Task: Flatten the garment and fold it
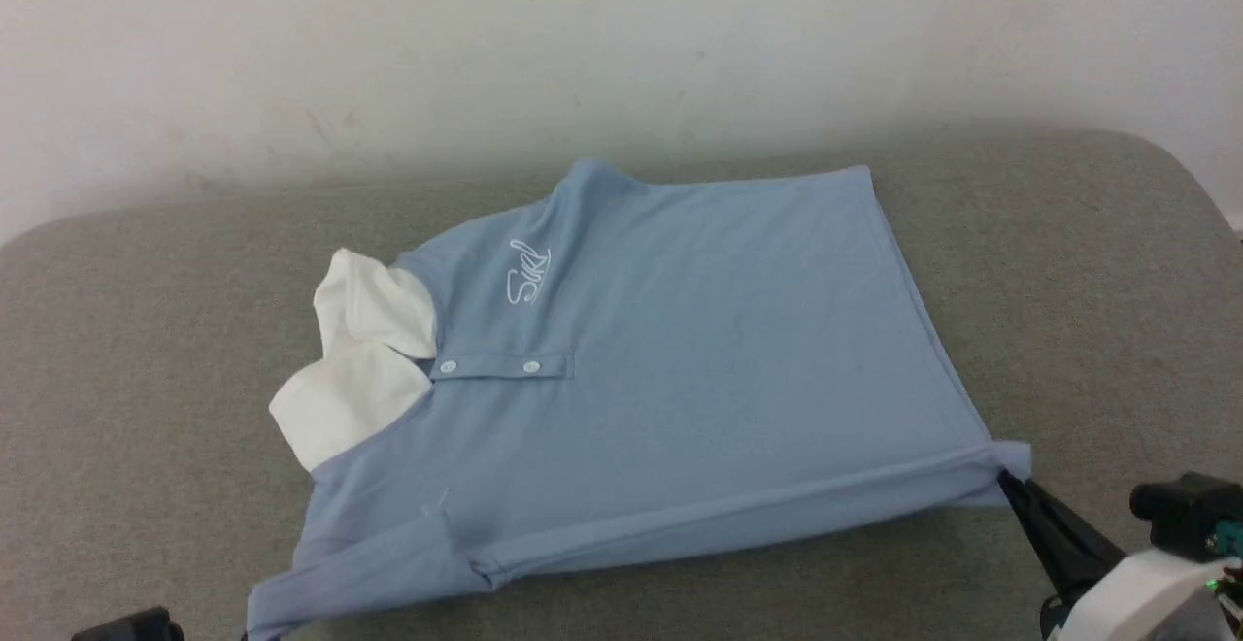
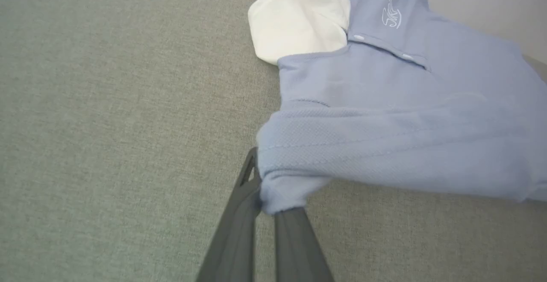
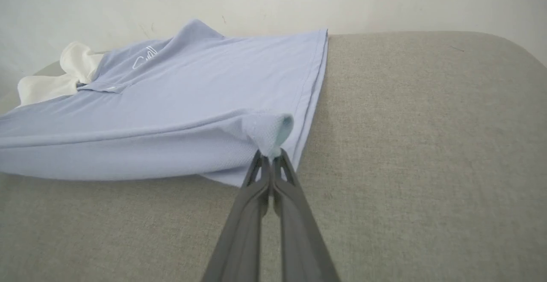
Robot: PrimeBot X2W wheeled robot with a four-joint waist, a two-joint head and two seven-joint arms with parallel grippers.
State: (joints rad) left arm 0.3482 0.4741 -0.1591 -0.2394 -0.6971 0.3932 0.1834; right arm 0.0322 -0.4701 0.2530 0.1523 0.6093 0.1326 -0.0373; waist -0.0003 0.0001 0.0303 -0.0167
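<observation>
So the garment [image 1: 680, 330] is laid out chest-up on the grey fabric-covered bench [image 1: 146, 350], roughly in the middle, with a pale wall [image 1: 583, 39] seen behind it. In the head view the white collar [image 1: 359, 359] is turned toward the left and the hem toward the right. The white script logo [image 1: 529, 272] is spotted on the far side of the button strip, and two small white buttons [image 1: 449, 366] can be made out just beside the collar. The main panel is mostly smooth. The near edge is doubled over into a long band running between the two near corners, and a bit of shadow is cast under it.

The left gripper [image 2: 268, 196] is clamped onto the near corner at the collar end, with a wad of blue fabric pinched between its dark fingers [image 2: 239, 230]. The right gripper [image 3: 269, 156] is closed tight on the near corner at the hem end, where a little rolled tip of cloth is squeezed at the very fingertips [image 3: 256, 175]. The far edge of the shirt lies close to the back edge of the bench.
</observation>
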